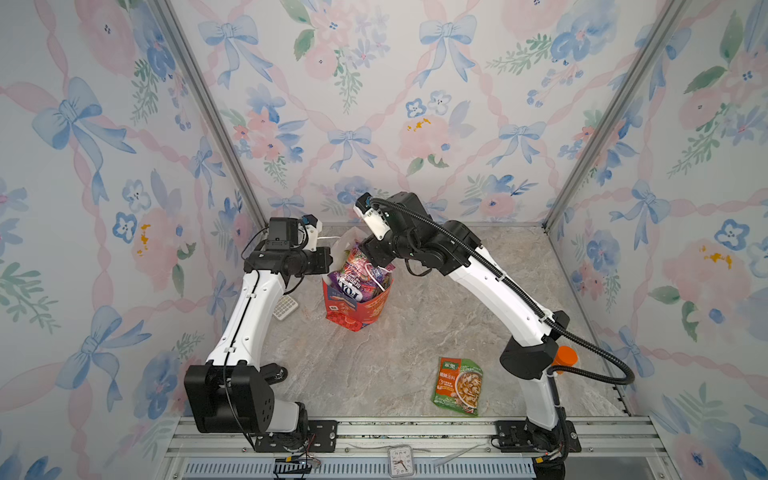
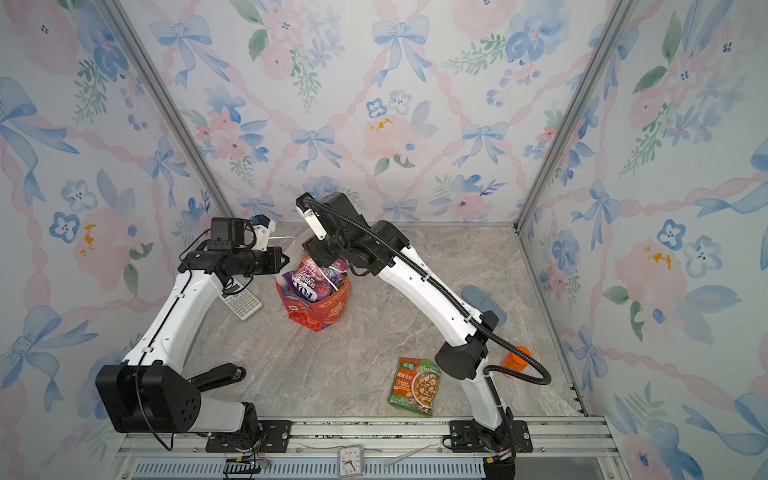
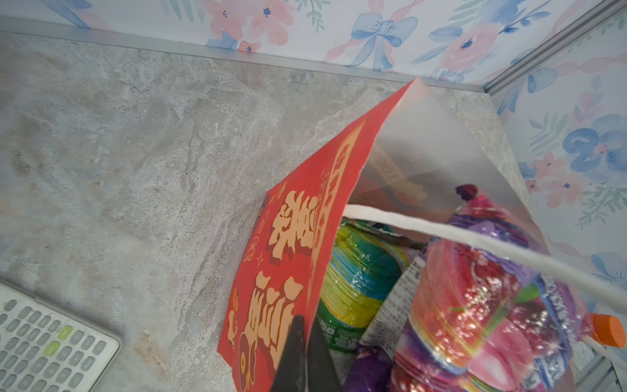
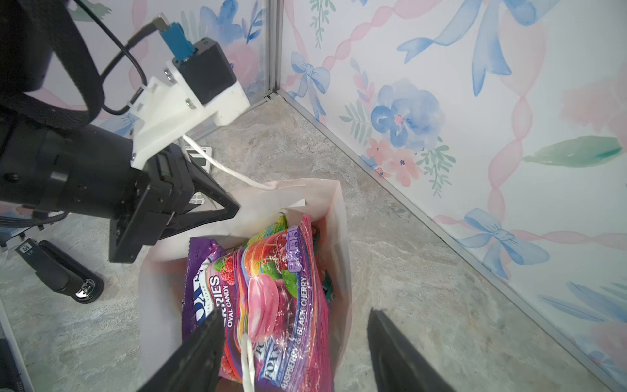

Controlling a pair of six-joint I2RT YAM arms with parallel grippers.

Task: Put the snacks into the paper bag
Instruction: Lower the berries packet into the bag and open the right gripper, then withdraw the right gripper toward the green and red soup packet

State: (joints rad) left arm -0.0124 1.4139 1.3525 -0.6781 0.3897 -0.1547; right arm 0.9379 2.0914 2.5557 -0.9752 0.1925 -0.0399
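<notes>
The red paper bag [image 1: 357,311] [image 2: 320,309] stands upright at the middle back of the table, and several snacks [image 1: 361,274] [image 2: 311,278] poke out of its top. My left gripper [image 3: 307,322] [image 1: 330,255] is shut on the bag's rim, pinching the red wall [image 3: 288,254]. My right gripper [image 4: 295,314] [image 1: 376,259] hovers open over the bag's mouth. A pink and purple candy packet [image 4: 281,288] stands in the bag below its spread fingers. A green and teal packet [image 3: 363,271] lies deeper inside. One green and orange snack packet [image 1: 457,386] [image 2: 415,384] lies flat on the table at the front right.
A white calculator [image 1: 286,307] [image 3: 40,342] lies left of the bag under my left arm. An orange-capped bottle [image 2: 515,359] and a pale blue case [image 2: 484,303] sit behind my right arm. A black tool [image 2: 216,376] lies at the front left, and a small clock [image 1: 401,460] rests on the front rail.
</notes>
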